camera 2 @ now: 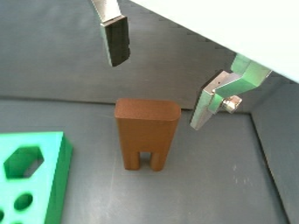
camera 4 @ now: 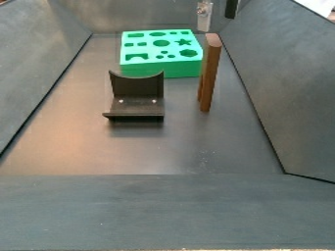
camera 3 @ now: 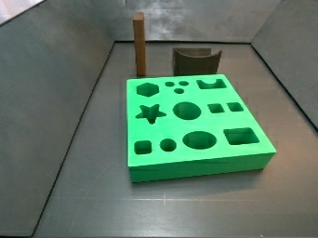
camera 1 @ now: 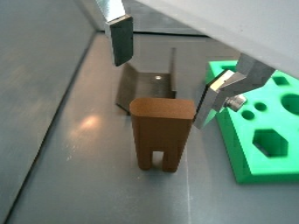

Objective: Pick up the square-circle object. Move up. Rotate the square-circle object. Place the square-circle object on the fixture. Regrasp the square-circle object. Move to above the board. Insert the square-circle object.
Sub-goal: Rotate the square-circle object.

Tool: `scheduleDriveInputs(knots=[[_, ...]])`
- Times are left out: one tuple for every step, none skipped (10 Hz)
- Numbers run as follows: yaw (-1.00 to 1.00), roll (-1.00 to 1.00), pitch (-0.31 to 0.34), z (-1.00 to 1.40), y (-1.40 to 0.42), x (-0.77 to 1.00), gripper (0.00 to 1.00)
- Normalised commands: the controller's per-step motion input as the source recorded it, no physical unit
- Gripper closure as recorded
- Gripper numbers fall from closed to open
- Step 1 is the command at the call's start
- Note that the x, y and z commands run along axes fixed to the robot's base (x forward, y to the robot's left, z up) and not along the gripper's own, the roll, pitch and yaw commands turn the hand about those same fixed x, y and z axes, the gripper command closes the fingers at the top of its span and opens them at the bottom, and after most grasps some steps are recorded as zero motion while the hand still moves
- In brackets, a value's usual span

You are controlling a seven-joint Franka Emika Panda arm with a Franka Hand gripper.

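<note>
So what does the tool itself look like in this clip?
The tool has two flat silver metal plate fingers with dark rectangular pads on their inner faces. In both wrist views one finger is a bent bracket with a visible bolt head and a green part behind it. A pale housing shows above. No cables or markings are visible. In a side view only its tip shows.

gripper (camera 2: 166,77): mine, two-finger
fingers (camera 2: 114,35): my flat silver plates with dark pads
mount: a screw on my silver finger bracket (camera 2: 232,87)

Gripper (camera 1: 163,77) open above upright square-circle object (camera 1: 160,133), fixture (camera 1: 149,83) behind
</note>
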Motion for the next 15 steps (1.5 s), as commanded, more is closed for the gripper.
scheduleDriveInputs(knots=[[1.0, 0.0, 0.008, -0.02, 0.0, 0.03, 0.0], [1.0, 0.0, 0.008, -0.02, 0.0, 0.03, 0.0], [1.0, 0.0, 0.008, -0.02, 0.0, 0.03, 0.0], [1.0, 0.0, 0.008, -0.02, 0.0, 0.03, 0.0], [1.0, 0.0, 0.009, -0.02, 0.0, 0.03, 0.0], [1.0, 0.0, 0.009, -0.02, 0.0, 0.03, 0.0], [1.0, 0.0, 0.009, -0.02, 0.0, 0.03, 0.0], [1.0, 0.0, 0.009, -0.02, 0.0, 0.03, 0.0], [1.0, 0.0, 0.01, -0.02, 0.0, 0.03, 0.0], [1.0, 0.0, 0.01, -0.02, 0.0, 0.03, 0.0], [1.0, 0.0, 0.011, -0.02, 0.0, 0.03, 0.0], [1.0, 0.0, 0.011, -0.02, 0.0, 0.03, 0.0], [1.0, 0.0, 0.012, -0.02, 0.0, 0.03, 0.0], [1.0, -0.01, 0.012, -0.02, 0.0, 0.03, 0.0], [1.0, -0.01, 0.013, -0.02, 0.0, 0.03, 0.0]])
